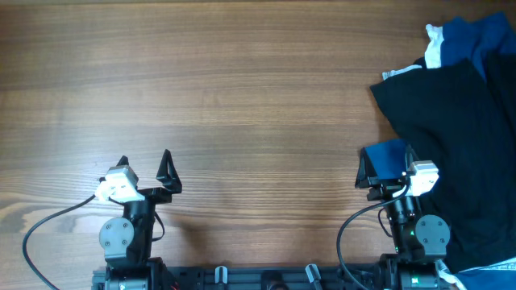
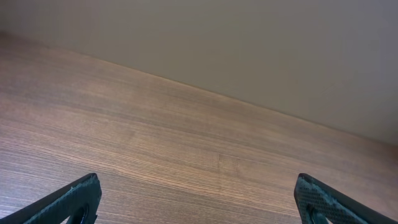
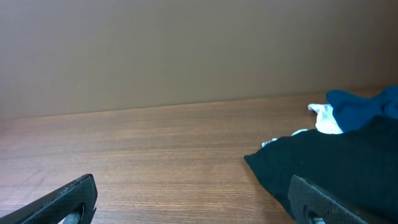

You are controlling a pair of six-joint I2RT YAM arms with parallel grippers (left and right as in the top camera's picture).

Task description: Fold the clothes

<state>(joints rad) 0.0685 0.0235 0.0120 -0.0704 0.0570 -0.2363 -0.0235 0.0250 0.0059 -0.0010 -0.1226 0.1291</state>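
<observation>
Fingers (image 2: 74, 199) spread wide on both arms, nothing held.
I see my left gripper (image 1: 145, 167) over the wooden table (image 1: 242, 97) and my right gripper (image 1: 385, 165) just beside the black garment (image 1: 451, 129) lying far right, with blue cloth (image 1: 476, 36) at its far end.

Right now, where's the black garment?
Overhead view: the black garment lies at the right edge, just right of the right gripper, with blue cloth at its far end.

Robot lab bench: wooden table (image 1: 242, 80), plain wall (image 2: 249, 37)
</observation>
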